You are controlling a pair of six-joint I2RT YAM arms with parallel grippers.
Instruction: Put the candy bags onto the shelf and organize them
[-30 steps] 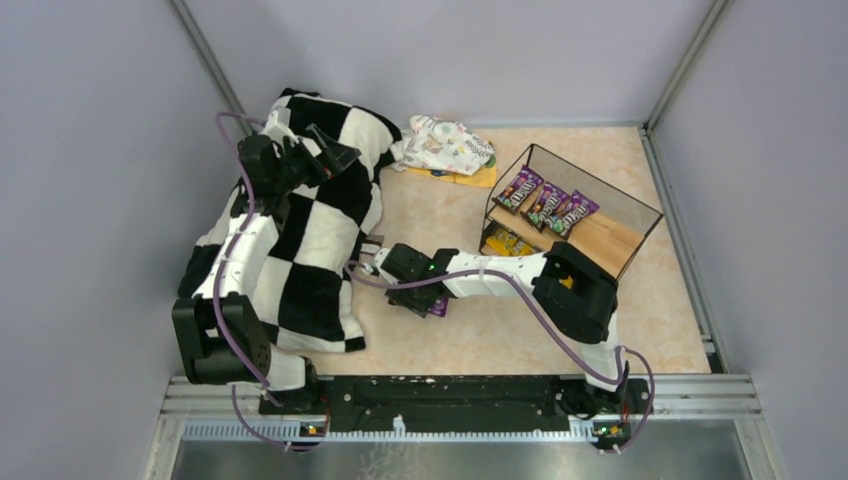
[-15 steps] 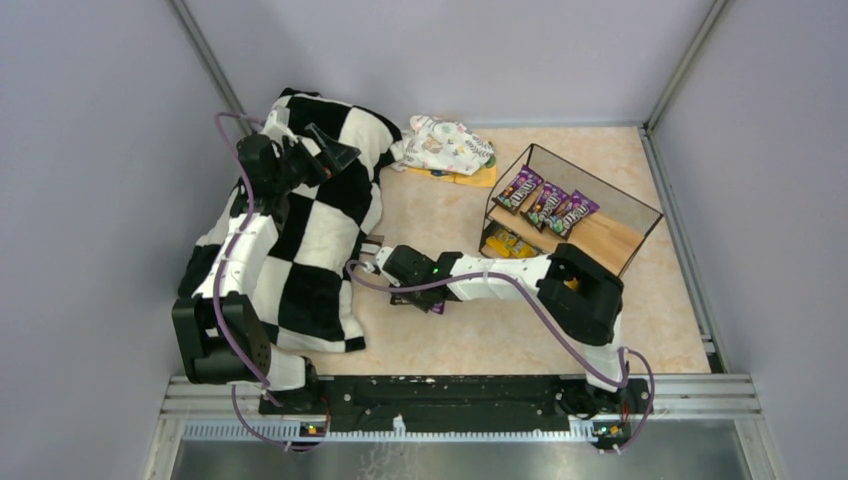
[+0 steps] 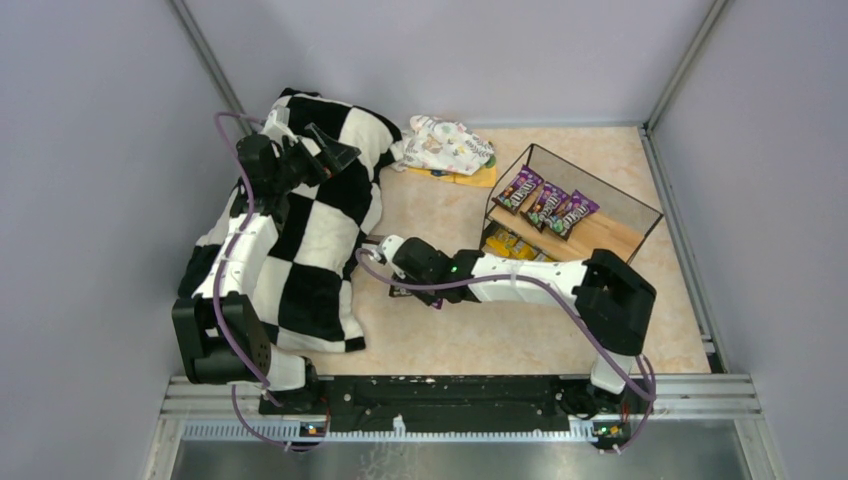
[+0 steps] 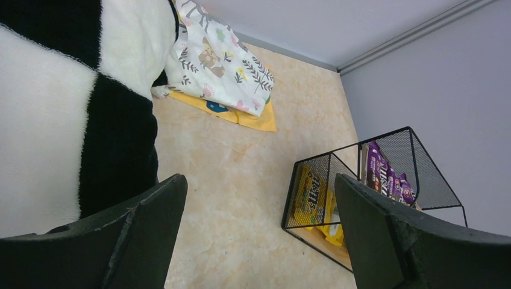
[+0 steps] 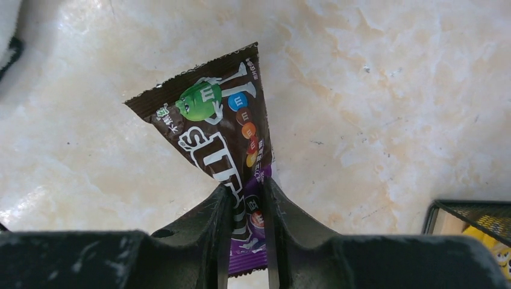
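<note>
My right gripper (image 5: 248, 198) is shut on a dark brown and purple candy bag (image 5: 224, 126), pinched between the fingers and held above the floor left of the shelf; from above only its edge (image 3: 412, 296) peeks out under the gripper (image 3: 405, 285). The shelf (image 3: 600, 235) holds three purple bags (image 3: 545, 202) on its upper board and yellow bags (image 3: 505, 243) on the lower one. In the left wrist view the shelf (image 4: 361, 198) shows a yellow bag (image 4: 310, 195) and purple bags (image 4: 382, 171). My left gripper (image 3: 330, 150) is open and empty over the checkered blanket.
The black-and-white checkered blanket (image 3: 290, 230) covers the left side under my left arm. A white floral cloth bundle (image 3: 447, 143) lies on a flat yellow sheet (image 3: 470, 178) at the back. Walls close in at the back, left and right.
My right arm has lifted the brown and purple bag a little. The left arm has not moved.
</note>
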